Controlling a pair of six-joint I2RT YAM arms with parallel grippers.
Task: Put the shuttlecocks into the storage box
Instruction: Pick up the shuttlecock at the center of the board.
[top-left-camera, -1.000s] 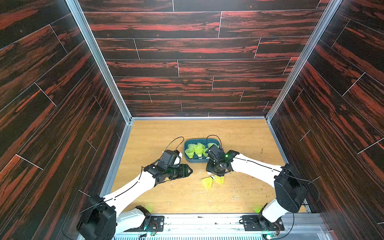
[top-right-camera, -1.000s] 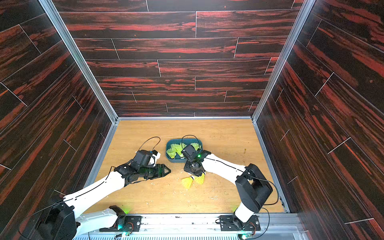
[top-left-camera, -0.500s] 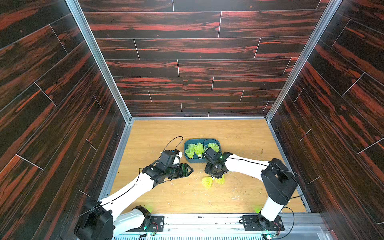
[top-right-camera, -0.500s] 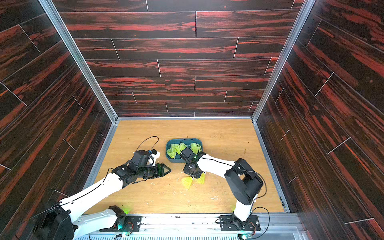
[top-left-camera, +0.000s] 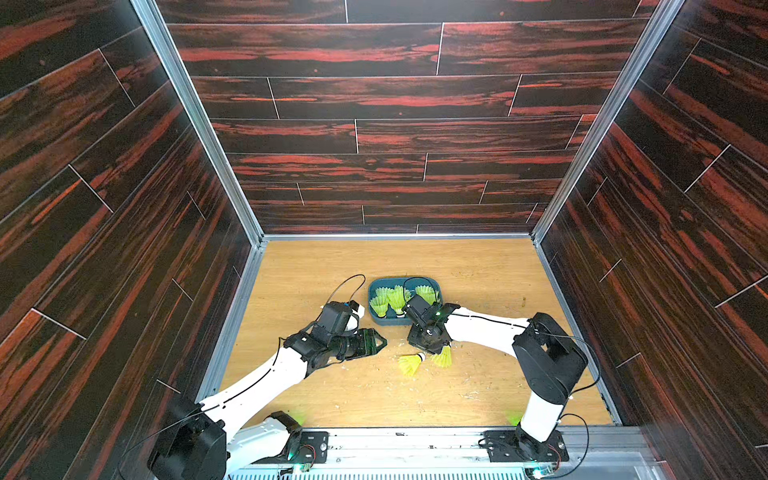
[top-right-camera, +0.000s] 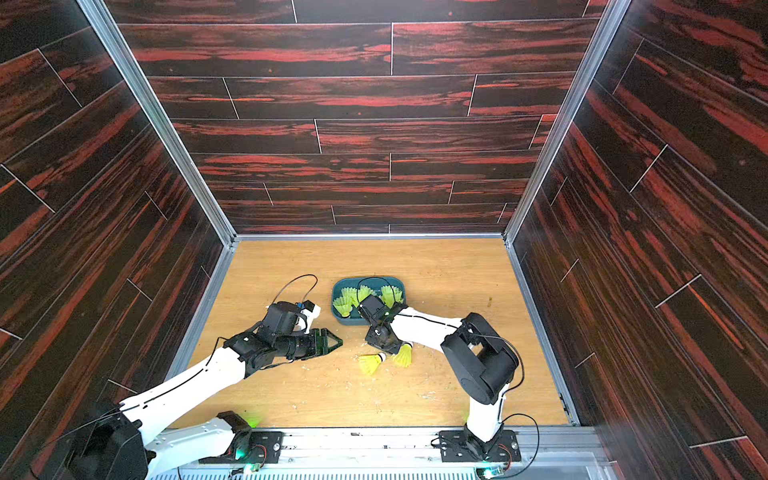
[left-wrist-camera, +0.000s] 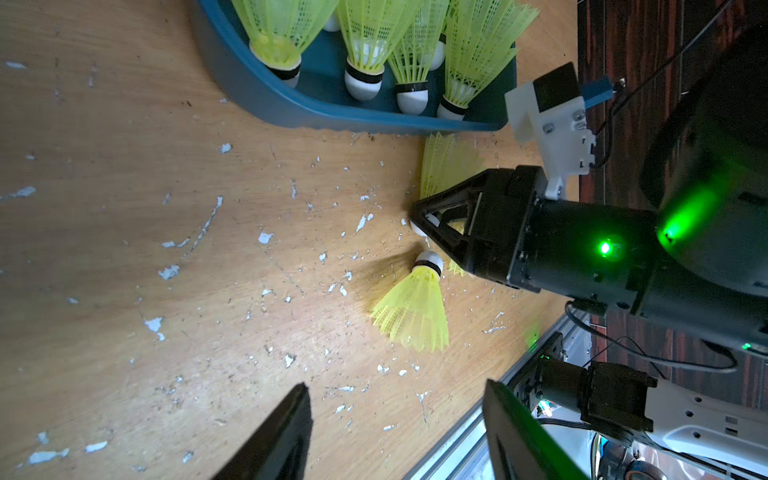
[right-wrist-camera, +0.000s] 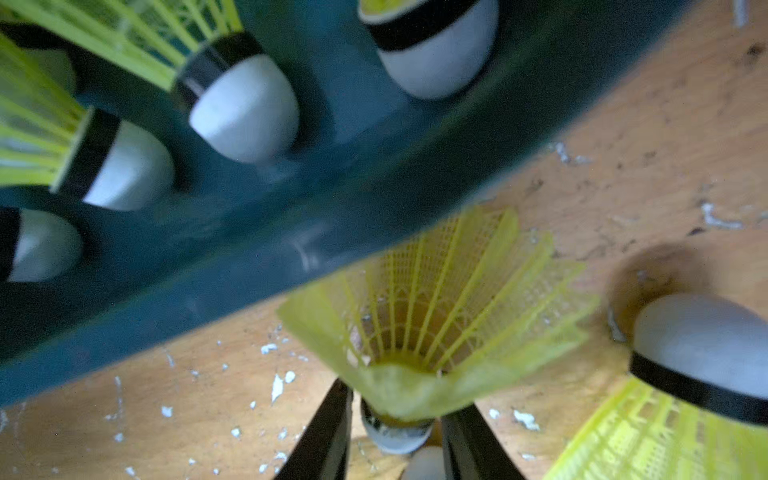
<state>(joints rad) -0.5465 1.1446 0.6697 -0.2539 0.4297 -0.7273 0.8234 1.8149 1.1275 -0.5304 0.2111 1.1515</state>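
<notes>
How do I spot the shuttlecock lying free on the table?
Find the teal storage box on the wooden table, then the right gripper in front of it. The shuttlecock lies on its side in the open beside that gripper, unlike those in the box or under the gripper.

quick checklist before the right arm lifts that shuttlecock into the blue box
1. White cork of the neon yellow mesh-skirted shuttlecock sits inside the right claw: ok.
2. Grip closed firmly on it: cannot tell.
3. Its skirt clear of the teal plastic storage box wall: not ok, it lies right beside the wall, so lift before moving across.
4. Neighbouring yellow shuttlecock lying clear of the right claw: not ok, very close, so it may get nudged.
5. Left claw open, empty and out of the way: ok.
</notes>
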